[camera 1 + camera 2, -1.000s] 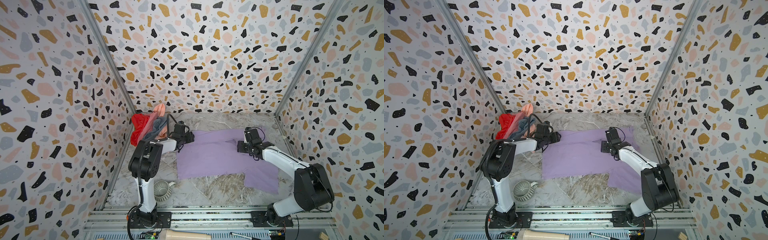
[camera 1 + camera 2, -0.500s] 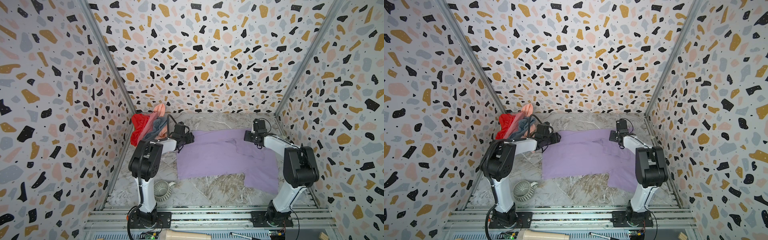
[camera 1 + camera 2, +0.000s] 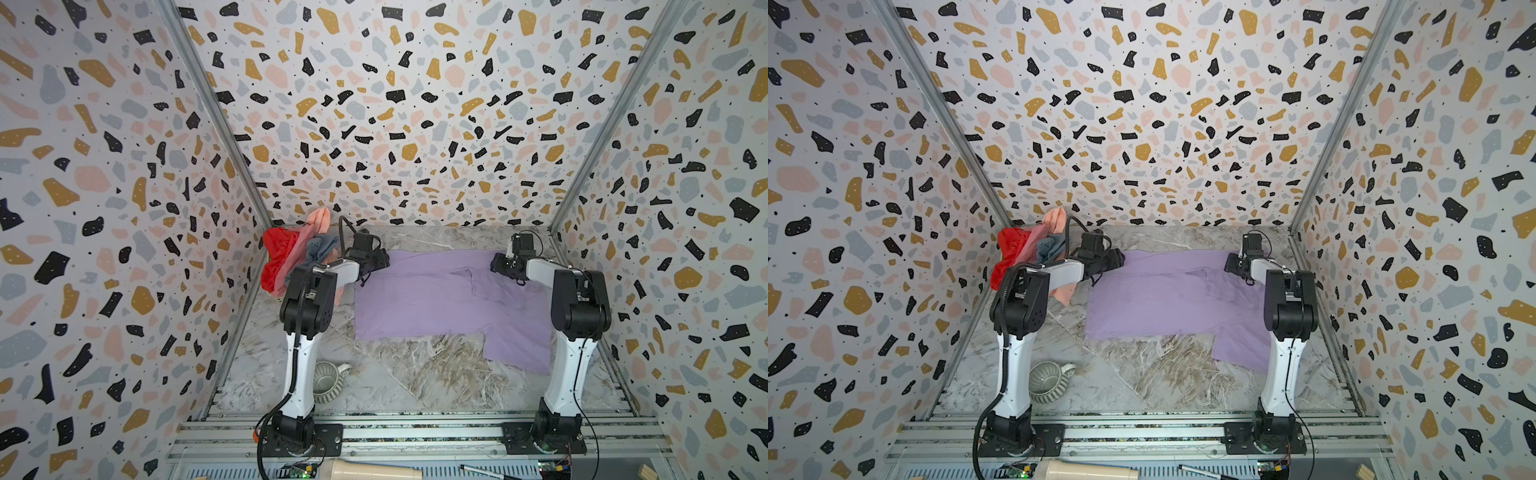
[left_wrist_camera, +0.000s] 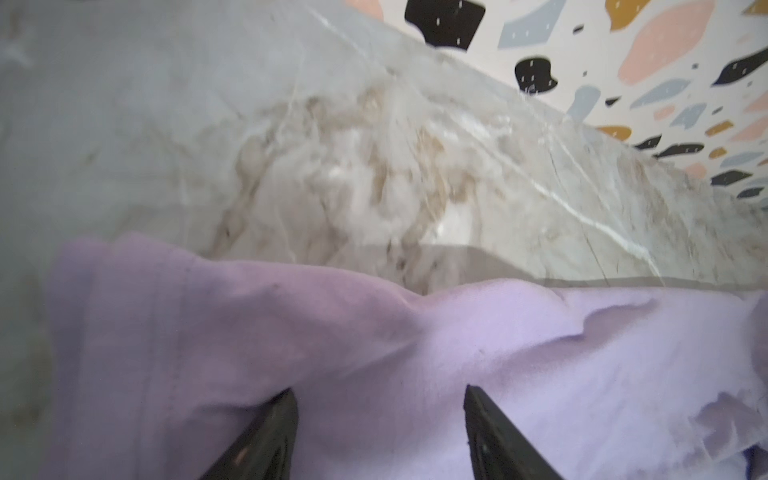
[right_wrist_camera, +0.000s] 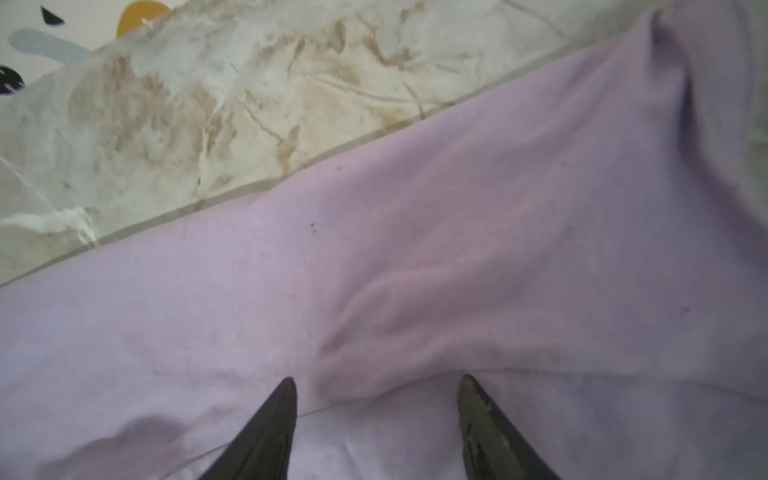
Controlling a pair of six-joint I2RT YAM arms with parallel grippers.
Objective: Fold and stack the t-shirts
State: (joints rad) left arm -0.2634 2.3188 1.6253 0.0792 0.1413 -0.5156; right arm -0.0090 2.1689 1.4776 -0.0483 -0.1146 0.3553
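Note:
A lilac t-shirt (image 3: 436,299) (image 3: 1163,295) lies spread flat on the marble table, with one sleeve reaching toward the front right. My left gripper (image 3: 380,262) (image 4: 380,395) is low over the shirt's far left corner. It is open, and cloth lies between its fingers. My right gripper (image 3: 498,264) (image 5: 378,384) is over the shirt's far right edge, open, with a small ridge of cloth just ahead of its tips. In the back left corner, red (image 3: 278,253), dusty pink (image 3: 297,257), grey-blue (image 3: 322,245) and peach (image 3: 320,218) t-shirts lie in a crumpled heap.
A ribbed grey-green mug (image 3: 326,380) (image 3: 1046,380) lies at the front left beside the left arm's base. Patterned walls close in the table on three sides. A metal rail (image 3: 415,432) runs along the front edge.
My right arm has reached toward the back and carried its gripper from the shirt's middle right to its far right edge. A flap of cloth now lies folded there. The left gripper has moved a little toward the back.

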